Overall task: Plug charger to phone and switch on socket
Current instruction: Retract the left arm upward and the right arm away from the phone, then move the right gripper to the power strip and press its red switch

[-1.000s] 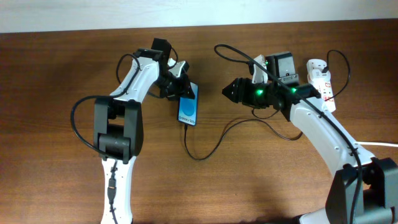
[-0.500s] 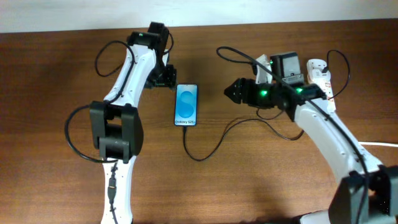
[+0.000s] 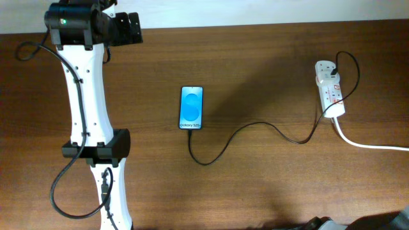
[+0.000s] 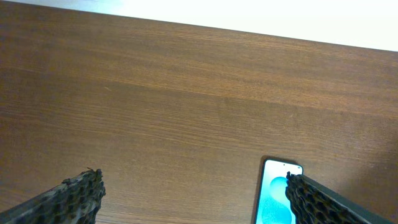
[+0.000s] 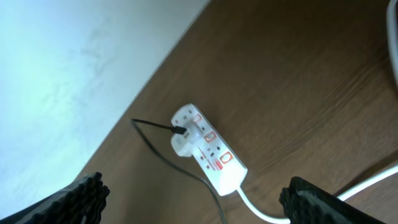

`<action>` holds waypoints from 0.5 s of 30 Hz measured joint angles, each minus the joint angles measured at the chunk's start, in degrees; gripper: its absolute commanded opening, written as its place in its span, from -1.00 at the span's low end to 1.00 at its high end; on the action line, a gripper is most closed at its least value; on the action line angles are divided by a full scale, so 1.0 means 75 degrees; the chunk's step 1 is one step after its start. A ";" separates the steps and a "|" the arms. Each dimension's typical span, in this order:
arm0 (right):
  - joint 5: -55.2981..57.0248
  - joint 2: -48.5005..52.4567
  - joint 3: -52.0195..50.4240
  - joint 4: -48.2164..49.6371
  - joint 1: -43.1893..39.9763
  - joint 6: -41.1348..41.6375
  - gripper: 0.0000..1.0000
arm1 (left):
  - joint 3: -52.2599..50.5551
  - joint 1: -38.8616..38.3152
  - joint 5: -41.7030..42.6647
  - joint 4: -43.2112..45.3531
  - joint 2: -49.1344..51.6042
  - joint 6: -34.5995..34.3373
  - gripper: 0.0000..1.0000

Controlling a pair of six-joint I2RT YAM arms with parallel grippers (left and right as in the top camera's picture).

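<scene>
While the left arm [image 3: 83, 96] reaches to the far left corner of the table [image 3: 268, 191], its left gripper [image 4: 193, 180] hangs over bare wood with the two dark fingers [image 4: 78, 199] spread wide and nothing between them. The phone [image 3: 192, 108] lies flat, screen up and glowing blue, well off to that gripper's right. From the wrist camera only the phone's top end shows, half tucked behind the right-hand finger.

From the phone's bottom edge the charger [image 3: 255, 131], a thin black cable, loops down, curves up and runs on to the right. Its tip touches the phone, though I cannot tell whether it is fully pushed in. The cable's other end rises to the socket [image 3: 330, 88], a white strip near the table's right edge, where a black plug sits in a white adapter in the second outlet from the far end. A thick white cord [image 3: 370, 144] leaves the strip's near end and trails off to the right.

The right gripper [image 5: 196, 186] is outside the overhead view. Its own camera shows the fingers spread wide and empty, with the socket well apart from them, between them in the view. The strip's red switches [image 5: 214, 149] are too small to tell on from off.
</scene>
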 measured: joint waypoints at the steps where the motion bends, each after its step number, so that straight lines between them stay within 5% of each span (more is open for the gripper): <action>1: -0.0015 0.0484 0.0003 0.0201 0.0000 0.0012 0.88 | 0.0000 0.0000 0.0000 0.0000 0.0000 0.0003 0.99; 7: 0.0102 0.2573 0.0012 0.1816 0.0090 0.0020 0.88 | 0.0000 0.0000 0.0000 -0.0006 0.0000 0.0003 0.99; 15: 0.1964 0.3943 0.0093 0.2567 0.1862 -0.0015 0.86 | 0.0000 0.0000 0.0000 -0.0003 0.0000 0.0003 0.99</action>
